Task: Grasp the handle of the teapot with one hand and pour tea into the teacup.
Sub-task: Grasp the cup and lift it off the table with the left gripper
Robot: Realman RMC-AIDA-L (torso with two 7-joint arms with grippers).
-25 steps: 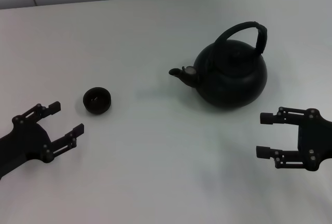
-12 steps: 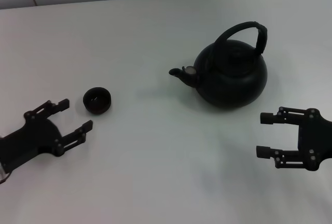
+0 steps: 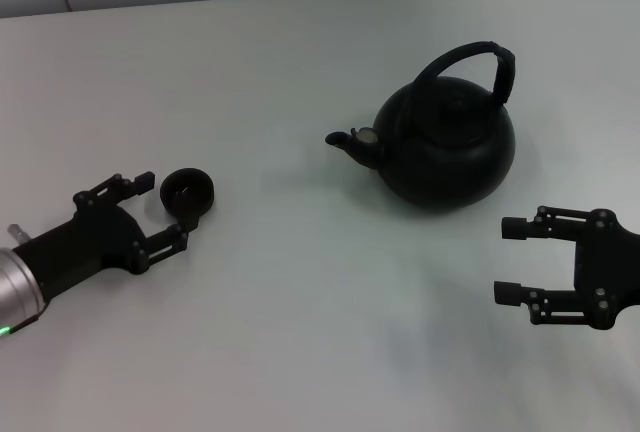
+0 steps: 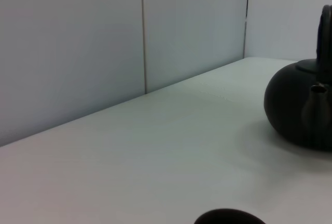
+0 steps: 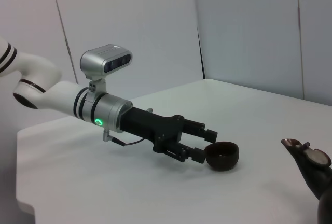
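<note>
1. Teapot (image 3: 446,147): large, round, matte black, standing upright mid-table, spout pointing toward the teacup. It looks rigid and probably heavy.
2. Handle (image 3: 470,67): tall arch over the teapot's lid; its thicker ribbed side seems the surest hold.
3. Right gripper (image 3: 512,260): near the teapot, away from its spout, open, empty.
4. Left gripper (image 3: 160,214): open, flanking the teacup.
5. Teacup (image 3: 187,193): well apart from the spout, small, likely light, easily knocked.
</note>
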